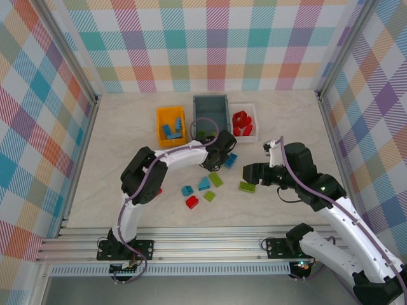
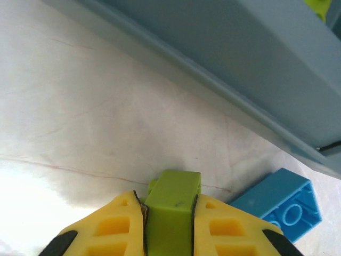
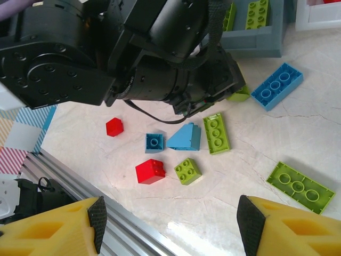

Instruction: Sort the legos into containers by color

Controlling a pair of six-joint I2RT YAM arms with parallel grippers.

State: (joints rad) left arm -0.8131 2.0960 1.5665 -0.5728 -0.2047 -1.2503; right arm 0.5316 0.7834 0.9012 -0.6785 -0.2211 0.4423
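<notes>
Bright, even overhead light, shadows soft. Left wrist: table (image 2: 80, 106) blown out btm-left, grey-blue bin (image 2: 240, 58) wall soft. Right wrist: glare patch on table btm-centre, yellow fingers (image 3: 298, 229) blurry up close. Top view sharp.

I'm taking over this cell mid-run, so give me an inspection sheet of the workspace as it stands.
Surface: pale marbled tabletop, no spills seen.
Job's things: orange bin holds blue bricks; grey-blue bin holds green ones; white tray holds red ones. Eight loose bricks lie on the table: three blue, three green, two red.
Clutter: nothing seen.
Grippers: left gripper shut on a lime green brick beside the grey-blue bin; right gripper open above the table.
Cables: purple cable runs along the left arm, another along the right.
Surroundings: plaid walls; metal rail at the near edge.
</notes>
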